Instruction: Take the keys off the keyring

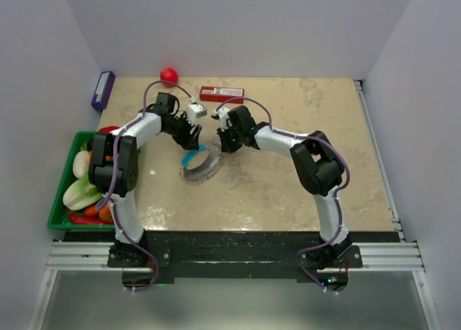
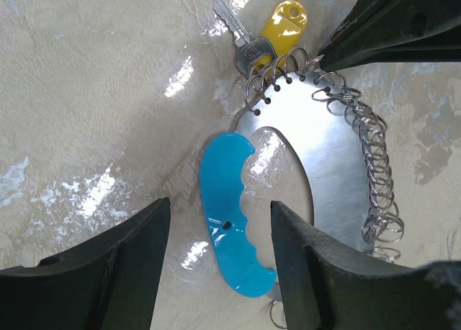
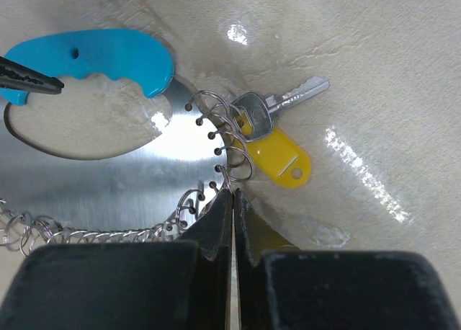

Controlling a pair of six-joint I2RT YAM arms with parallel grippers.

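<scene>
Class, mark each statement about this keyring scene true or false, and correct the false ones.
1. The key carries a yellow tag. True.
2. The keyring has a red handle. False: its handle is light blue.
3. The right jaws stand wide open. False: they are shut, tips at the keyring's edge of rings.
4. The left jaws are open, straddling the blue handle. True.

Plain white walls (image 1: 238, 27) enclose a beige marbled table (image 1: 302, 179) on three sides; glare spots shine on its top
</scene>
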